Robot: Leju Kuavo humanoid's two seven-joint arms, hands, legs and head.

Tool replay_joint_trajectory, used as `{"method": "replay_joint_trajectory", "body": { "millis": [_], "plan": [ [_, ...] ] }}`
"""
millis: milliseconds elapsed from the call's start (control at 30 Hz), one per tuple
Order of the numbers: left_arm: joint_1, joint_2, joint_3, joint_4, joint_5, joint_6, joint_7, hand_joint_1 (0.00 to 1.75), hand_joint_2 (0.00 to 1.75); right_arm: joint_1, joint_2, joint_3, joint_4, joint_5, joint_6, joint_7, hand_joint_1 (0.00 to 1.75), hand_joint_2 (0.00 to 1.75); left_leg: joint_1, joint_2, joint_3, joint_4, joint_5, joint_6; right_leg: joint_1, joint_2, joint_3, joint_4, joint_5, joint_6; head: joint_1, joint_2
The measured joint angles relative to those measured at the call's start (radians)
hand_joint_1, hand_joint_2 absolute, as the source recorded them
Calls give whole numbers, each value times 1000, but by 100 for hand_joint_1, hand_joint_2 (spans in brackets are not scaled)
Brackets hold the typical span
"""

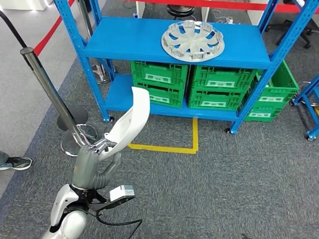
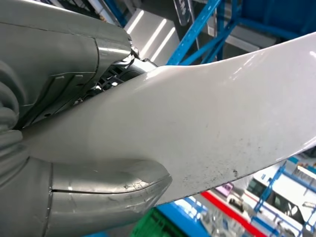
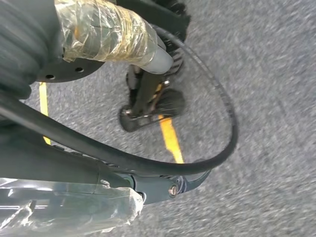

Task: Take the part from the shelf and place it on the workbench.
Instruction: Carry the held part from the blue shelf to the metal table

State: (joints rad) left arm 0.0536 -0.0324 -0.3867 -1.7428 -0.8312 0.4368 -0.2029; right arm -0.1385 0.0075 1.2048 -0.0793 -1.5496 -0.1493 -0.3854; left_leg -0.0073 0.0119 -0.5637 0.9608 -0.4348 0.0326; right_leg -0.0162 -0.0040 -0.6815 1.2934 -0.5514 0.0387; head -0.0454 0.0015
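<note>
White curved part point(image 1: 129, 122), glossy, speckled with dark scuffs. Held in left hand point(image 1: 88, 164) at one end. Tilted upward before the blue shelf point(image 1: 150, 42).

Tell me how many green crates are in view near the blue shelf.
6 can be told apart. Two are at the left of the blue shelf's lower level, two at the middle, two by the right post. Seams suggest stacked crates.

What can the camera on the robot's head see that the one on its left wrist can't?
Head view alone: the silver wheel cover on the shelf's top board, the yellow floor tape, and a person's shoe.
Left wrist view alone: fine dark specks on the part's surface.
Both: the left hand holding the white curved part, plus the blue shelf and green crates.
</note>
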Motion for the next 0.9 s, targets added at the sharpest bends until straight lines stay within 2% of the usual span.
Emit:
{"method": "replay_joint_trajectory", "body": {
  "millis": [33, 67, 100, 133, 167, 200, 233, 267, 300, 333, 400, 433, 467, 500, 533, 567, 633, 667, 733, 767, 800, 833, 900],
  "plan": [
    [0, 0, -1, 3, 2, 0, 0, 175, 175, 0, 2, -3, -1, 0, -4, -6, 0, 175, -1, 0, -20, 6, 11, -2, 0, 0, 38, -29, 33, -2, 0, 0],
    [0, 0, -2, 5, 5, 0, -1, 175, 175, 0, 4, -7, -1, 0, -9, -13, 0, 175, -1, -1, -37, 14, 20, -5, 1, 1, 94, -91, 46, -5, 0, 0],
    [0, 0, -2, 7, 10, 0, -3, 175, 175, -1, 7, -12, -2, 0, -16, -19, 0, 175, -3, -1, -50, 21, 29, -10, 2, 2, 160, -178, 35, -7, 0, 0],
    [-1, -1, -3, 8, 14, 0, -6, 175, 175, -2, 12, -17, -2, 0, -24, -24, 0, 175, -4, -1, -58, 27, 38, -14, 4, 3, 213, -252, 13, -9, 0, 0],
    [-2, -2, -4, 9, 19, 0, -9, 175, 175, -2, 17, -22, -2, 0, -31, -27, 0, 175, -4, -1, -63, 30, 48, -19, 6, 4, 246, -307, -8, -11, 0, 0],
    [-2, -3, -5, 11, 22, 0, -12, 175, 175, -1, 22, -26, -2, 0, -36, -28, 0, 175, -4, 0, -66, 31, 58, -23, 8, 5, 257, -335, -17, -13, 1, 0],
    [-2, -3, -7, 14, 24, 0, -14, 175, 175, 0, 27, -29, -2, 0, -41, -29, 0, 175, -2, -1, -69, 31, 66, -27, 7, 4, 248, -335, -12, -19, 2, 0],
    [-2, -4, -8, 16, 26, 0, -16, 175, 175, 2, 30, -32, -2, 0, -45, -30, 0, 175, -1, -2, -75, 35, 57, -33, 7, 2, 236, -334, -3, -26, 2, 0],
    [-1, -4, -9, 19, 28, 0, -19, 175, 175, 3, 33, -35, -2, 0, -49, -30, 0, 175, 1, -3, -83, 53, 31, -39, 6, 0, 225, -333, 7, -35, 1, 0],
    [-1, -3, -10, 22, 31, 0, -21, 175, 175, 4, 35, -38, -2, 0, -51, -30, 0, 175, 2, -5, -96, 91, -14, -45, 4, -2, 212, -334, 18, -42, -1, 0],
    [0, -3, -11, 29, 38, 0, -26, 175, 175, 5, 38, -44, -2, 0, -55, -30, 0, 175, 5, -6, -125, 215, -113, -55, 6, -4, 187, -332, 42, -50, -5, 0],
    [0, -3, -11, 32, 41, 1, -27, 175, 175, 5, 40, -47, -2, 0, -57, -30, 0, 175, 6, -6, -135, 277, -137, -57, 7, -4, 174, -331, 54, -50, -6, 0],
    [0, -3, -12, 35, 42, 1, -27, 175, 175, 6, 41, -49, -2, 0, -59, -30, 0, 175, 7, -6, -133, 314, -135, -57, 8, -4, 161, -329, 66, -50, -6, 0],
    [0, -3, -12, 39, 43, 1, -28, 175, 175, 7, 42, -50, -2, 0, -60, -30, 0, 175, 7, -6, -114, 313, -115, -55, 10, -4, 147, -326, 75, -50, -6, 0],
    [0, -3, -12, 42, 43, 1, -29, 175, 175, 8, 43, -51, -2, 0, -60, -30, 0, 175, 7, -6, -77, 273, -87, -51, 11, -4, 134, -323, 83, -49, -6, 0],
    [0, -4, -12, 43, 43, 1, -30, 175, 175, 8, 45, -53, -2, 0, -61, -30, 0, 175, 5, -6, -26, 203, -66, -43, 13, -4, 125, -320, 90, -47, -6, 0],
    [-2, -4, -13, 45, 44, 1, -31, 175, 175, 8, 49, -55, -3, 0, -61, -30, 0, 175, 1, -6, 66, 61, -60, -27, 16, -3, 111, -314, 101, -41, -6, 0],
    [-2, -5, -14, 45, 44, 2, -32, 175, 175, 8, 51, -56, -3, 0, -61, -30, 0, 175, -1, -7, 87, 22, -67, -21, 16, -3, 106, -312, 107, -36, -6, 0],
    [-2, -6, -17, 45, 44, 2, -33, 175, 175, 9, 52, -57, -3, 0, -61, -30, 0, 175, -2, -6, 88, -1, -67, -15, 16, -5, 99, -312, 118, -23, -6, 0],
    [-3, -6, -18, 46, 44, 2, -33, 175, 175, 10, 53, -57, -3, 0, -61, -30, 0, 175, 0, -5, 83, -5, -60, -11, 16, -4, 91, -308, 116, -17, -6, 0],
    [-3, -7, -19, 46, 44, 2, -34, 175, 175, 10, 53, -57, -2, 0, -62, -30, 0, 175, 3, -4, 78, -9, -51, -6, 16, -3, 80, -290, 101, -12, -4, 0],
    [-3, -8, -20, 47, 45, 2, -34, 175, 175, 11, 53, -57, -2, 0, -62, -30, 0, 175, 5, -3, 70, -13, -41, -1, 15, -1, 61, -252, 71, -7, -1, 0],
    [-2, -10, -23, 50, 46, 3, -36, 175, 175, 12, 53, -57, -2, 0, -64, -30, 0, 175, 5, -2, 50, -12, -25, 4, 12, 1, 8, -119, -13, 0, 4, 0]
  ]
}}
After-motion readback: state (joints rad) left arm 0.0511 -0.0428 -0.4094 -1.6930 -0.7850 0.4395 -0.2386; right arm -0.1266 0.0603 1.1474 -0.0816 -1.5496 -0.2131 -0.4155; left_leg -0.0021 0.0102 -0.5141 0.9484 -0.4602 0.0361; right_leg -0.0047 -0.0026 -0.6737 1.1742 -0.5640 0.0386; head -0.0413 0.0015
